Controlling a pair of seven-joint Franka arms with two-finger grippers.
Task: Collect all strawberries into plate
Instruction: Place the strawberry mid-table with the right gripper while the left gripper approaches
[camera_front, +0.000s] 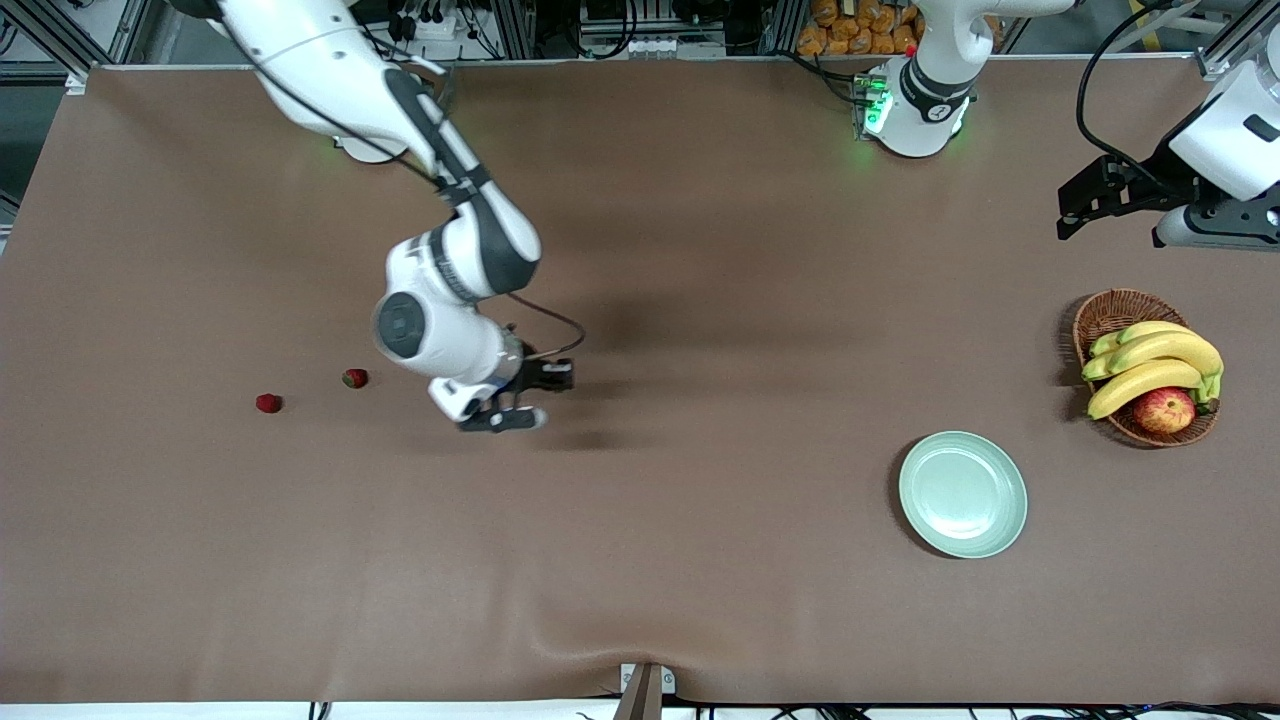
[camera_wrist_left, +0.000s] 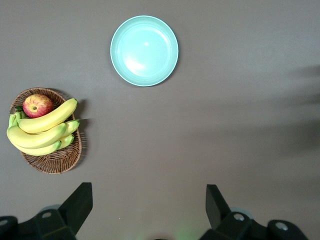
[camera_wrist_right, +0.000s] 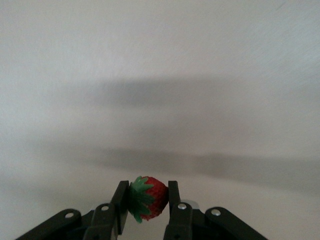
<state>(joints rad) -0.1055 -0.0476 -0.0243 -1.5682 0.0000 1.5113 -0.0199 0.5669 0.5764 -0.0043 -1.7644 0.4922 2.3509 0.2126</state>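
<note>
Right gripper (camera_wrist_right: 145, 200) is pinching a strawberry (camera_wrist_right: 148, 198) mid-air; slippery little thing could drop before reaching the plate (camera_front: 962, 493). Left gripper (camera_wrist_left: 147, 200) waits, spread wide.

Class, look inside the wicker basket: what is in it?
In the wicker basket lie bananas and a red-yellow apple. Whatever lies beneath the fruit is covered.

Matt brown table cover (camera_front: 700, 560), glossy smooth plate (camera_front: 925, 520), woven wicker basket (camera_front: 1105, 312).

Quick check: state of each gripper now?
Left gripper: open, holding nothing, waiting near the basket.
Right gripper: shut on a strawberry, over the table.
</note>
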